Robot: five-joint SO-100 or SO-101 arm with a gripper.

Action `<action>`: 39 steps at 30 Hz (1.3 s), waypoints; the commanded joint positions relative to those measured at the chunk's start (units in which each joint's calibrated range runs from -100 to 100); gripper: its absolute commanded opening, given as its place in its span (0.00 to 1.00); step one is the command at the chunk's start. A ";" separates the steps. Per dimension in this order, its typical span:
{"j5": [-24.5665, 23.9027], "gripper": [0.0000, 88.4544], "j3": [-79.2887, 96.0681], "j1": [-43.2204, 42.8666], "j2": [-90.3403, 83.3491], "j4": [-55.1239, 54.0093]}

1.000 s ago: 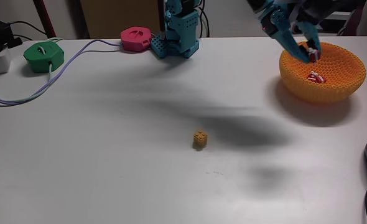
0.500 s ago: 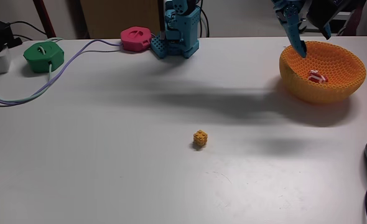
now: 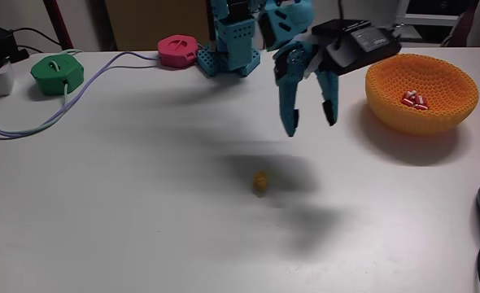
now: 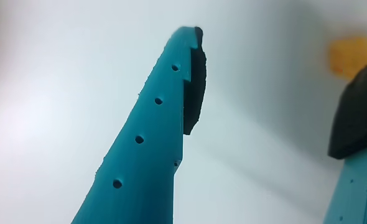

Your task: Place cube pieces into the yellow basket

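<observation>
While poised between pickups: teal two-finger pincer (image 3: 311, 124), jaws spread wide, holding nothing.
Small yellow-orange studded cube (image 3: 260, 182) lies alone on the white tabletop (image 3: 142, 212), below and slightly left of the fingertips, apart from them; likely the next pick. Red-and-white striped cubes (image 3: 412, 101) rest inside the knitted orange-yellow bowl-shaped basket (image 3: 423, 118), well right of the pincer.
</observation>
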 commanded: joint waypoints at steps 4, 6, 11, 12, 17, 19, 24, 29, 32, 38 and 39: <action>-0.10 0.37 6.07 8.98 5.66 -20.47; -0.93 0.37 6.93 9.26 8.50 -24.03; -1.81 0.37 6.74 8.79 15.50 -29.07; -1.81 0.36 6.45 8.79 16.64 -29.59; -1.27 0.34 4.05 9.45 22.23 -29.94; -1.22 0.34 3.18 9.82 24.12 -30.55; -0.44 0.33 -0.38 11.03 29.23 -33.41; -0.24 0.31 -4.33 12.24 32.55 -33.67; -0.29 0.19 -5.68 13.17 33.21 -32.89; 2.88 0.00 -6.16 14.01 31.79 -33.07; 3.22 0.00 -5.87 13.55 30.47 -32.55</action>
